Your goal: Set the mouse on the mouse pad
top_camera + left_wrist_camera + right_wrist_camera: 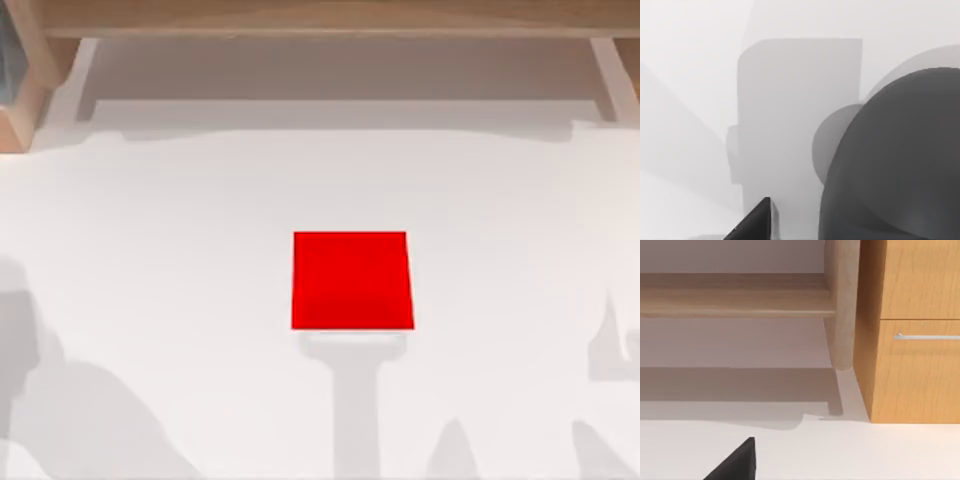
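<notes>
At the middle of the white tabletop (150,250), in the top view, lies the pad (352,280), a flat bright red square, and its whole red face is plain. Its edges run almost in line with the edges of the tabletop. Just at its near edge begins a grey shadow with a wide head and a long straight stem, which goes down to the lower border. More soft grey shadows lie at the lower left and the lower right of the tabletop. Along the far side stands a wooden frame (320,15), with a pale wall under it. In the left wrist view the mouse (900,160) is very close to the camera: its dark grey rounded part takes much of the view, and a lighter grey shadow (832,145) comes out from behind it. The mouse is near the left end effector (757,225), which shows as a black tip at the lower border, apart from the mouse by a strip of pale surface. Whether the left end effector is open or closed, and whether it touches the mouse, I cannot tell. Behind the mouse a broad grey shadow falls on the white surface. In the right wrist view the right end effector (735,462) is a black tip above the white tabletop, and its state I also cannot tell. It faces a wooden cabinet (920,390) with a thin metal handle (927,336). Beside the cabinet stands a round wooden leg (842,305), and a wooden rail (735,295) joins this leg.
</notes>
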Robot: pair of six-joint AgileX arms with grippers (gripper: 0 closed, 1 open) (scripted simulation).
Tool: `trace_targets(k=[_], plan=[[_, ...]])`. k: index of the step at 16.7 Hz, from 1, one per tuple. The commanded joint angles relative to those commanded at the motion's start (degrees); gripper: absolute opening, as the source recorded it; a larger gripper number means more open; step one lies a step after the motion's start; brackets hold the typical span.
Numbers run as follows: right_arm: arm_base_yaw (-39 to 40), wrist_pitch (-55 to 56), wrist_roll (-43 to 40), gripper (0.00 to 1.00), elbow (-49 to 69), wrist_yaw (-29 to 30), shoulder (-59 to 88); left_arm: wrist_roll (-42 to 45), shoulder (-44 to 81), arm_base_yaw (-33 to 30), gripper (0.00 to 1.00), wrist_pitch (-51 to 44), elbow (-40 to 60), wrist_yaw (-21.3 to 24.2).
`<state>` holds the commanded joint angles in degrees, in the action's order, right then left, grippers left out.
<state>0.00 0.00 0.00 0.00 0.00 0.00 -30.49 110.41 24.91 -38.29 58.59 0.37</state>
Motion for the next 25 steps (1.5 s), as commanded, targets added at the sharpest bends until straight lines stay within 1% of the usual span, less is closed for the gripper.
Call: trace_targets(k=[6, 7, 14, 15, 17, 19, 25], plan=[[0.0, 0.0, 0.0, 1.0, 0.0, 0.0, 0.0, 0.0, 0.0, 0.0, 0.02, 0.0, 0.0, 0.0], [0.0, 0.0, 0.0, 1.0, 0.0, 0.0, 0.0, 0.0, 0.0, 0.0, 0.0, 0.0, 0.0, 0.0], [0.0, 0.0, 0.0, 1.0, 0.0, 0.0, 0.0, 0.0, 0.0, 0.0, 0.0, 0.0, 0.0, 0.0], [0.0, 0.0, 0.0, 1.0, 0.0, 0.0, 0.0, 0.6, -3.5, 0.0, 0.0, -3.0, 1.0, -1.1], [0.0, 0.0, 0.0, 1.0, 0.0, 0.0, 0.0, 0.5, -3.6, 0.0, 0.0, -3.9, 1.7, -1.1], [0.0, 0.0, 0.0, 1.0, 0.0, 0.0, 0.0, 0.4, -4.8, 0.1, 0.0, -7.1, 4.3, -1.1], [0.0, 0.0, 0.0, 1.0, 0.0, 0.0, 0.0, 0.2, -9.8, 0.0, 0.0, -22.3, 12.8, -1.2]])
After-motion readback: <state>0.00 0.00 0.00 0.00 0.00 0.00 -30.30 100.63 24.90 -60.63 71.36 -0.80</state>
